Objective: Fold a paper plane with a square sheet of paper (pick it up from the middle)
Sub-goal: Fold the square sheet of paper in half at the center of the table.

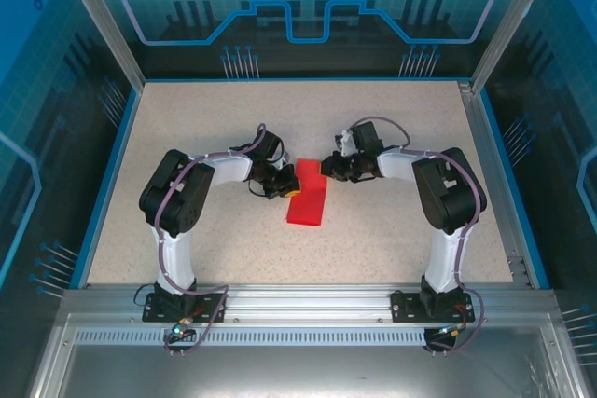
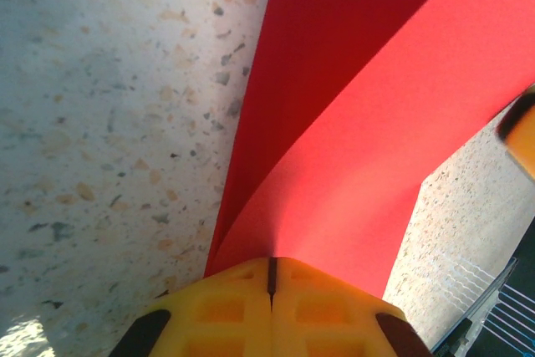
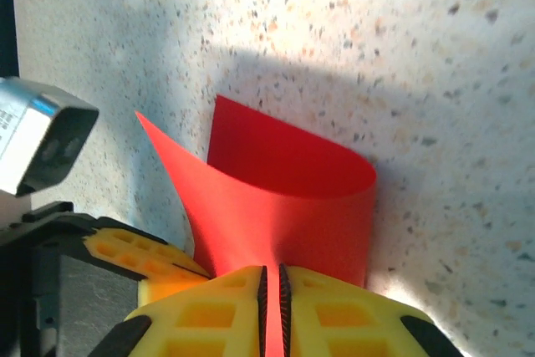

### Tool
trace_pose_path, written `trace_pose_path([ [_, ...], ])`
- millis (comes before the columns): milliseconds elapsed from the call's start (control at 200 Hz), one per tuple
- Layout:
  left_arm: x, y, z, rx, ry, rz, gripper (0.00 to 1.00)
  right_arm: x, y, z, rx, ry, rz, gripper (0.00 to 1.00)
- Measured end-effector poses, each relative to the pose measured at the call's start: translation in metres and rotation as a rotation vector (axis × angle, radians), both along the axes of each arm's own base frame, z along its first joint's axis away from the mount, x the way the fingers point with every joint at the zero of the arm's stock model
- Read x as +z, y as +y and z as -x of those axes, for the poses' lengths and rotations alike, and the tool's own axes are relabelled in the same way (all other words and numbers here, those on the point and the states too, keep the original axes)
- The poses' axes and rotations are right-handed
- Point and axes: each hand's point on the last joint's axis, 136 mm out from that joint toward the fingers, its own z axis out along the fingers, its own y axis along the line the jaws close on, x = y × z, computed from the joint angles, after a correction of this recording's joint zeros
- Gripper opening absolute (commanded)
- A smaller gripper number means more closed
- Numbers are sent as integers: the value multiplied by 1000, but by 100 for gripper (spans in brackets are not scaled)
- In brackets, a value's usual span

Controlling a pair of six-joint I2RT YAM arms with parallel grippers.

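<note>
Red paper (image 1: 308, 198) lies in the middle of the table (image 1: 187, 137), between the two arms; it is doubled over into a narrow strip, but the fold is not yet flat. From the right wrist the upper layer curls over the lower one in a soft loop; from the left wrist two layers part as they run away from the fingers. The left gripper (image 2: 272, 267) has its jaws pressed together on the paper's edge, with both layers meeting at its tips; the right gripper (image 3: 272, 277) is part open at the other side, a sliver of red showing in the thin slit between its jaws.

The step in hand looks like the first centre fold, with the layers brought together and the crease not yet set. To do it well, the free edges should line up before anything is pressed; a skew here would likely carry into every later fold of the plane. One pinch should hold the matched edges against the table while the other draws the loop down and along the fold line, low and slow; pulling the two pinches apart would risk tearing so thin a sheet; letting go early would let the loop spring open.
</note>
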Motion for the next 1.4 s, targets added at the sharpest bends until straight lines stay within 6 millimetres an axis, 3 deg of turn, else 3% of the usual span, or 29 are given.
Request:
trace_pose_path([
  [105,0,0,0,0,0,0,0,-2,0,-1,0,3,2,16],
  [250,0,0,0,0,0,0,0,-24,-4,5,-3,53,38,15],
  [520,0,0,0,-2,1,2,0,-15,2,0,15,47,131,14],
  [965,0,0,0,-4,0,2,0,3,-10,-24,-48,42,30,16],
  [1190,0,0,0,-4,0,2,0,-25,-15,-20,-60,105,72,15],
  [1400,0,-1,0,-5,-2,3,0,-25,-15,-23,-65,137,97,15],
])
